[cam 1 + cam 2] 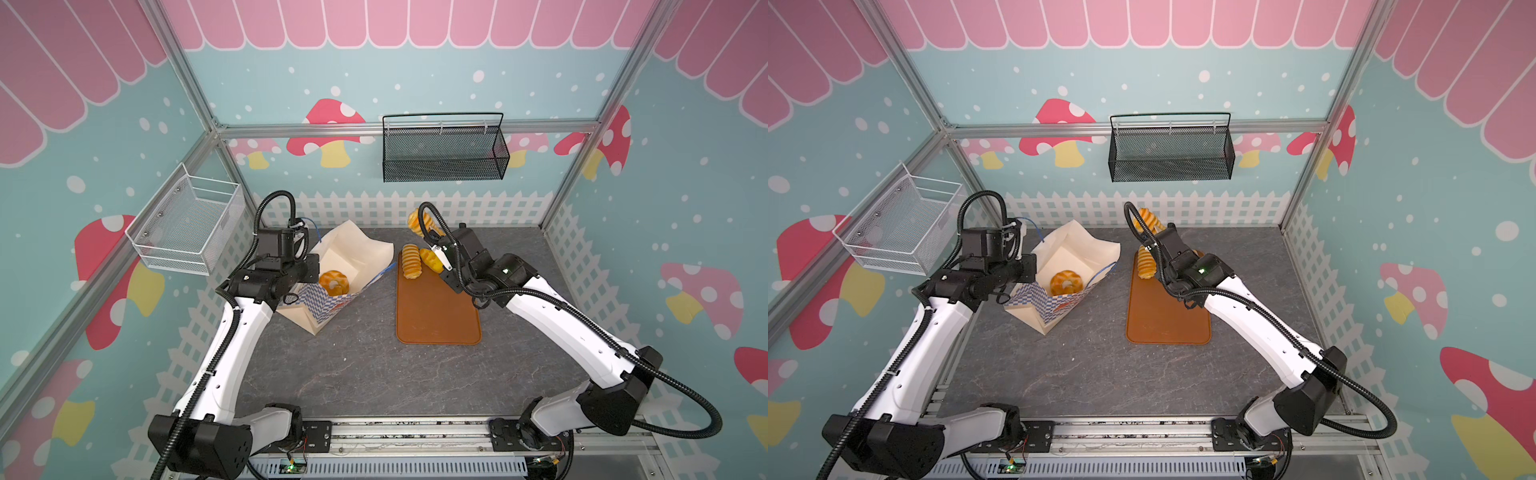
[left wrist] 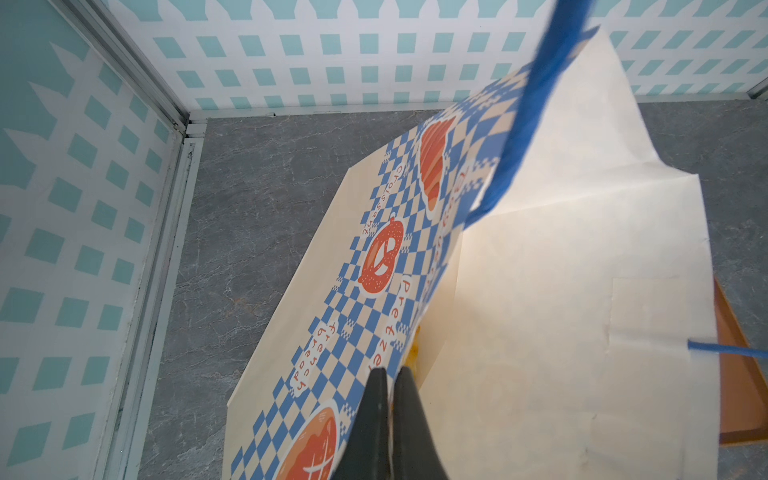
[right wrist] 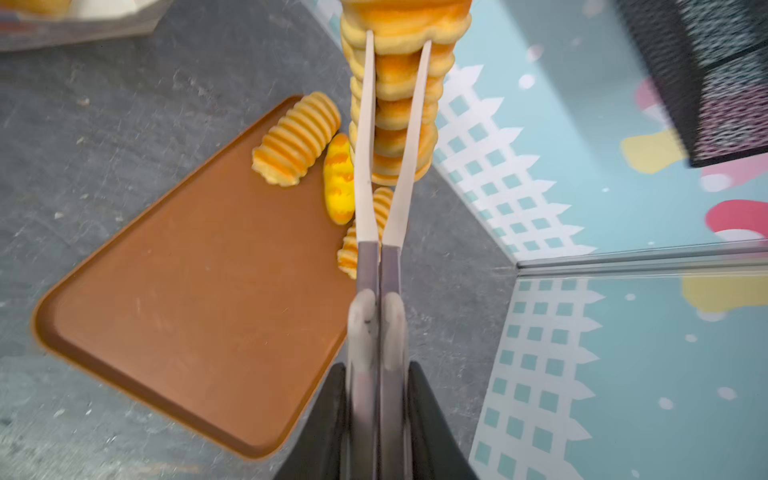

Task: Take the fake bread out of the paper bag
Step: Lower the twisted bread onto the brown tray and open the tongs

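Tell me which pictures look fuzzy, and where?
Right wrist view: the black basket in the corner is badly smeared. Left wrist view: the blue cord close to the lens is blurry, while the print on the bag stays sharp. Both top views: clear all over.

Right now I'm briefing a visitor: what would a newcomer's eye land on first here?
The ridged loaf pinched in tongs by the right gripper, raised near the brown tray's far end. Then the ring doughnut lying inside the tipped paper bag, whose rim the left gripper clamps.
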Motion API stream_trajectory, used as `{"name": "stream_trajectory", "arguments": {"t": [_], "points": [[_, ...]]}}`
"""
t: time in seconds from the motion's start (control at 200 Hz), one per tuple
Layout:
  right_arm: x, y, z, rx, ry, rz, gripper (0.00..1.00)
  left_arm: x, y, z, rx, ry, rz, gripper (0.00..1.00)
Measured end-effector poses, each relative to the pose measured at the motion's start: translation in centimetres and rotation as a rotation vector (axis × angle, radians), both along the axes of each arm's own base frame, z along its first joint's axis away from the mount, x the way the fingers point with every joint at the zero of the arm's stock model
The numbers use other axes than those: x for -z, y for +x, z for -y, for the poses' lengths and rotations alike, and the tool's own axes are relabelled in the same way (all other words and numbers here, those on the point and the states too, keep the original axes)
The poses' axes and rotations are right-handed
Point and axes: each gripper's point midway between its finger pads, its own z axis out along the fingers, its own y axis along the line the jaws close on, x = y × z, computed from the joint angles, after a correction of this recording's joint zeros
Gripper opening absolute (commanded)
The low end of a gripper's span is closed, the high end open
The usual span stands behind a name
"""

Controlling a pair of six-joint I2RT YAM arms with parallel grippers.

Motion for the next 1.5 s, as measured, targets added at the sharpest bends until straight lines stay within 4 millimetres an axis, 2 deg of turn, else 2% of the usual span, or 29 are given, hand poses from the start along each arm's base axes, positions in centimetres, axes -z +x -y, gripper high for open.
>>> {"name": "stream_trajectory", "arguments": {"t": [0.195,0.29,0.365,0.7,0.805,1.216,1.396,1.501], "points": [[7.4,-2.0,-0.5,-0.062,-0.075,-0.223,0.2,0.0,-0.1,0.0,-0.001,0.0,-0.001,0.0],[9.8,-3.0,-0.1,-0.082,-0.121,-0.296,0.2,0.0,-0.1,0.0,-0.001,0.0,-0.002,0.0],[10.8,-3.3,0.2,-0.094,-0.158,-0.326,0.2,0.2,-0.2,-0.1,-0.001,0.001,-0.005,0.0],[13.6,-2.6,0.6,-0.108,-0.292,-0.379,0.2,0.3,-0.4,-0.1,0.001,0.003,-0.006,0.0],[14.4,-2.1,0.5,-0.102,-0.321,-0.389,0.24,0.4,-0.4,-0.1,0.002,0.004,-0.007,0.0],[14.2,-1.2,-0.1,-0.106,-0.337,-0.388,0.37,0.4,-0.4,-0.1,0.004,0.011,-0.007,0.0],[14.5,-1.1,-0.2,-0.107,-0.343,-0.393,0.49,0.7,-0.5,-0.1,0.005,0.012,-0.011,0.0],[14.2,-1.0,-0.3,-0.108,-0.336,-0.391,0.51,0.7,-0.5,-0.1,0.005,0.012,-0.011,0.0]]}}
